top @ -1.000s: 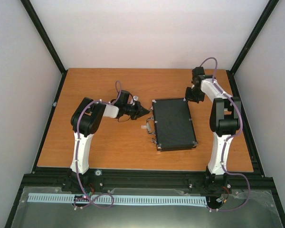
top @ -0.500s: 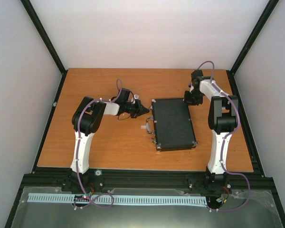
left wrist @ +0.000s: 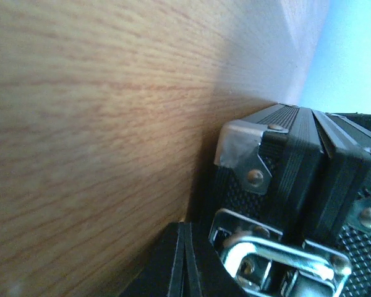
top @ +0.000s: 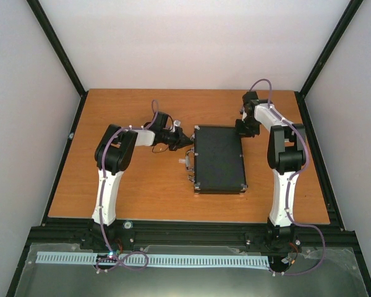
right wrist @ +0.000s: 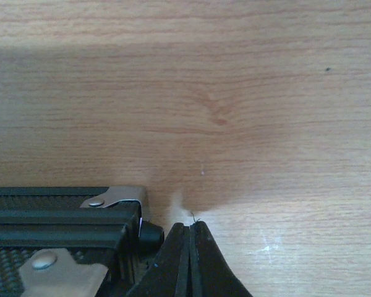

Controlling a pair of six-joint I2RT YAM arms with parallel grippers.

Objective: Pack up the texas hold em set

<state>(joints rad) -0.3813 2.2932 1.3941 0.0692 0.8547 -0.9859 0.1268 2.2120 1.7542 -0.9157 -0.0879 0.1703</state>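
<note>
Nudged square and leftward, the closed black case (top: 219, 159) now lies mid-table (top: 142, 192), left gripper (top: 187, 141) and right gripper (top: 240, 128) both pinched shut and empty at its far corners, where an uneven shove might skew it or snag the handle (top: 188, 168).

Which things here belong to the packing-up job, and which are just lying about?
Job: black case, closed; its silver handle; left fingers and right fingers, both shut, beside it.
Lying about: wooden table; white slotted strip at the near edge.
</note>
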